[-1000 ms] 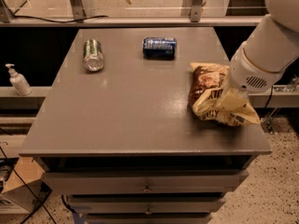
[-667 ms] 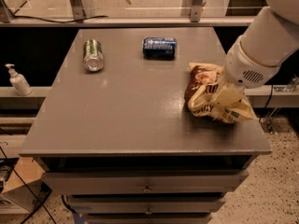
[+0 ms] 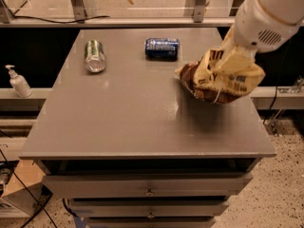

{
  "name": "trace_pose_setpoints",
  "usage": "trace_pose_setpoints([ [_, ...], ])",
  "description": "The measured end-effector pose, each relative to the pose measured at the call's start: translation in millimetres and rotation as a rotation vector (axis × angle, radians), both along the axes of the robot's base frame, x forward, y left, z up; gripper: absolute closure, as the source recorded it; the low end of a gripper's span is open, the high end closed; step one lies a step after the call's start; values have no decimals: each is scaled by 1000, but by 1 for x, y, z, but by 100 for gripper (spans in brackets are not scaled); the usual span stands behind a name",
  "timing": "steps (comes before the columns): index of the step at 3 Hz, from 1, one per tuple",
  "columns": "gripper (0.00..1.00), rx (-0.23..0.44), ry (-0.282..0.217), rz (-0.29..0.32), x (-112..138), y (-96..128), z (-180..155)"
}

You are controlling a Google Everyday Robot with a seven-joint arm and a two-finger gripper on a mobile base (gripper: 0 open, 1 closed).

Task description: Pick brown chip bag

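Okay, gripper (image 3: 233, 64) sits over the right side of the grey table (image 3: 118, 122), pinching the crumpled brown chip bag (image 3: 209, 82), which hangs just above the surface. Silver can (image 3: 94, 56) and blue can (image 3: 162, 48) lie near the far edge.

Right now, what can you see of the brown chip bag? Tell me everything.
The brown chip bag is a crinkly, foil-like packet, dark brown in the middle with cream-yellow borders and printed lettering too creased to read. It is crumpled and tilted, hanging over the right part of the table. It looks lifted clear, with its shadow on the surface below. The claw grips its bunched upper right end, just below the white arm. Nothing else touches it.
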State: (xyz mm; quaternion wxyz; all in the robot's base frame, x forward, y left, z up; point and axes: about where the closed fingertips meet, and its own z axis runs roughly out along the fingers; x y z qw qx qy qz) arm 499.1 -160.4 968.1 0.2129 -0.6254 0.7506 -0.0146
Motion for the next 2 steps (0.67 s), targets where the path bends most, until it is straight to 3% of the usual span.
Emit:
trace_pose_setpoints([
  [2,100,-13,-288,54,23,3,127],
])
